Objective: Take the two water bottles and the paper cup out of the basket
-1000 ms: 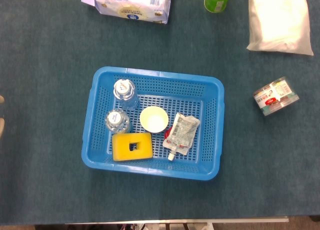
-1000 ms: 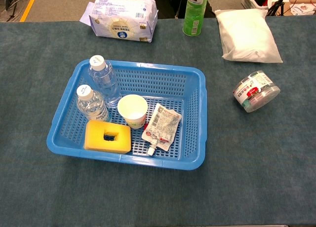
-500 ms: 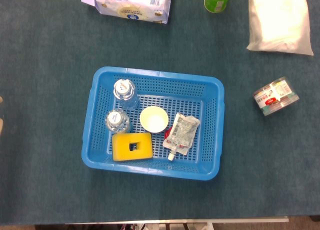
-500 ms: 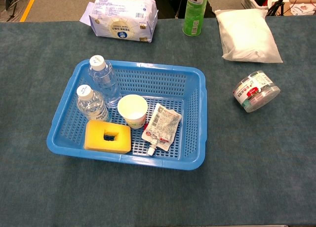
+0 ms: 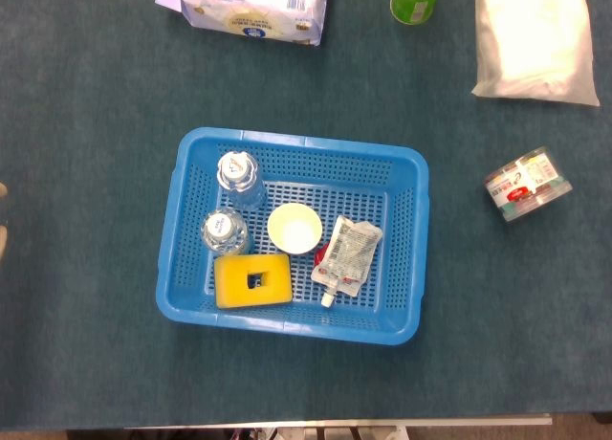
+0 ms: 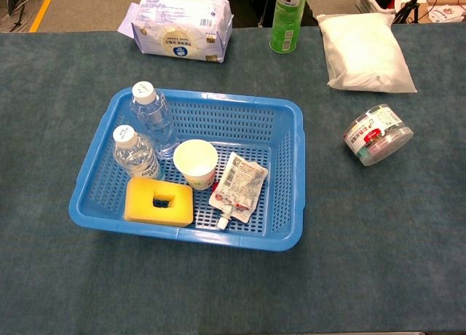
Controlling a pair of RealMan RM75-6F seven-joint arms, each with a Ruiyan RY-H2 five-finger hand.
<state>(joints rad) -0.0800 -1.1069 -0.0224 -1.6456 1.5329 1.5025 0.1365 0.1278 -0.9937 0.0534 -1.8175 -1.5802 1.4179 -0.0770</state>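
Observation:
A blue plastic basket sits mid-table. Two clear water bottles stand upright in its left part: one at the back, one just in front of it. The white paper cup stands upright in the middle, right of the bottles. A thin pale sliver at the far left edge of the head view looks like my left hand, well away from the basket; how its fingers lie is hidden. My right hand shows in neither view.
Also in the basket lie a yellow sponge and a spouted pouch. On the table: a tissue pack, a green can, a white bag and a round clear container.
The pale sliver at the left edge of the head view has shrunk slightly, slipping further out of frame. Nothing in the basket has moved.

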